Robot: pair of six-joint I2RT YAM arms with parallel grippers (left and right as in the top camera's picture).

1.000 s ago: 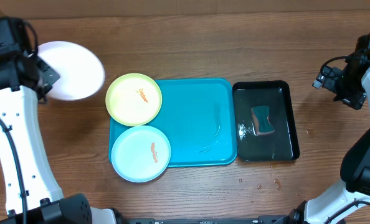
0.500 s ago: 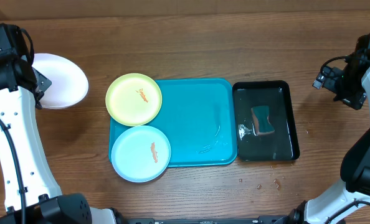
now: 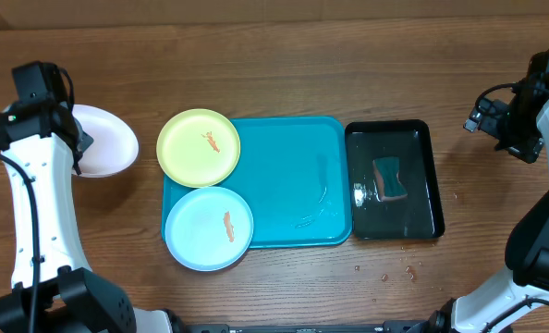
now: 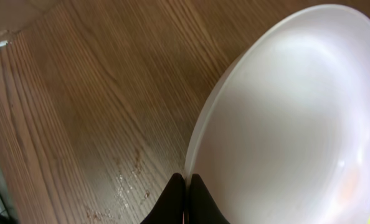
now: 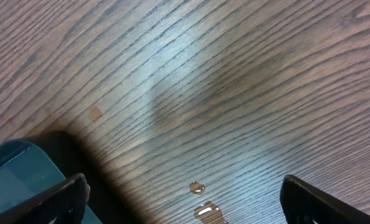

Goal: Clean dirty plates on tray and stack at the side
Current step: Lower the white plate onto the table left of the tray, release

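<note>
Plates first: we see the white plate (image 3: 108, 141) off the tray (image 3: 293, 176), over the bare table (image 3: 302, 65) to the tray's left. The left gripper (image 4: 187, 182) pinches its rim, jaws closed tight on the thin edge. We cannot tell whether the plate touches the wood. A faint orange tint shows on its inner face in the left wrist view.

The yellow-green plate (image 3: 198, 148) sits on the tray's far left corner and the light blue plate (image 3: 209, 228) on its near left corner. Both overhang the rim, and each carries a small orange-red smear.

Just right of the tray lies a black tray (image 3: 422, 194) with a sponge (image 3: 390, 178) in it.

The right gripper (image 5: 184, 190) hangs over the table at the far right, jaws spread wide and holding nothing, with water droplets (image 5: 197, 187) on the wood below.
</note>
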